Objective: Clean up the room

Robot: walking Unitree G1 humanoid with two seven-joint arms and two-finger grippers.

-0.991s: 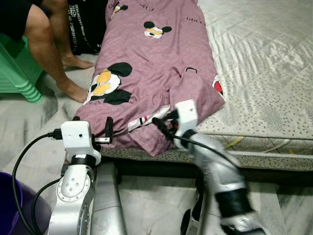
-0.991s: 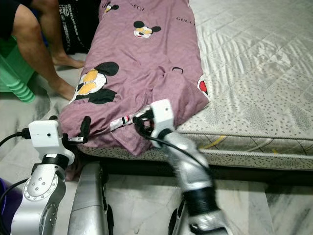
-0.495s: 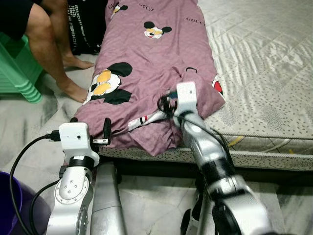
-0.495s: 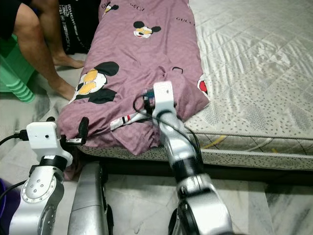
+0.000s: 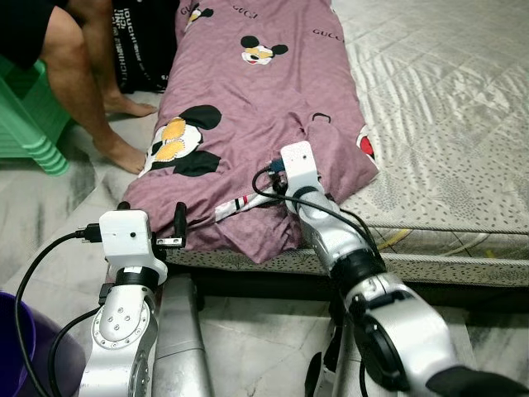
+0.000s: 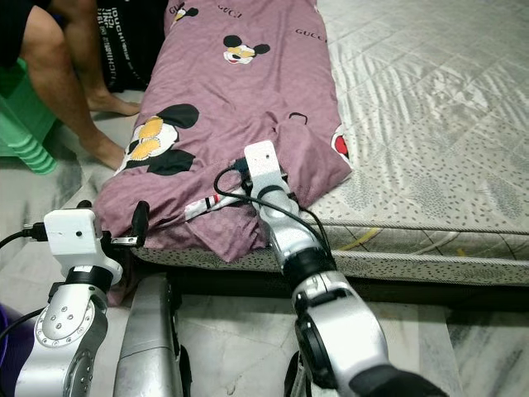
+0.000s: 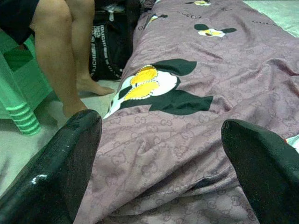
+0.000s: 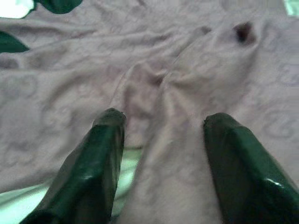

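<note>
Left eye view: mauve cartoon-print blanket (image 5: pixel 248 107) rumpled over mattress (image 5: pixel 446 107) edge.

Blanket (image 5: pixel 256 107): mauve, black-white-yellow cartoon mouse prints, monogram pattern. Mattress (image 5: pixel 446 107): pale grey, quilted, speckled border. At 10 o'clock, stool (image 5: pixel 29 116): green. At 7 o'clock, bin (image 5: pixel 16 347): purple

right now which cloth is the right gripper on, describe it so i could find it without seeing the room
Start at the mattress with the pale quilted cover. Along its left side lies a mauve blanket, its near end hanging over the mattress edge, where the open right gripper straddles a raised fold. It is the only purple cloth, printed with cartoon mice and small logo lettering.
</note>
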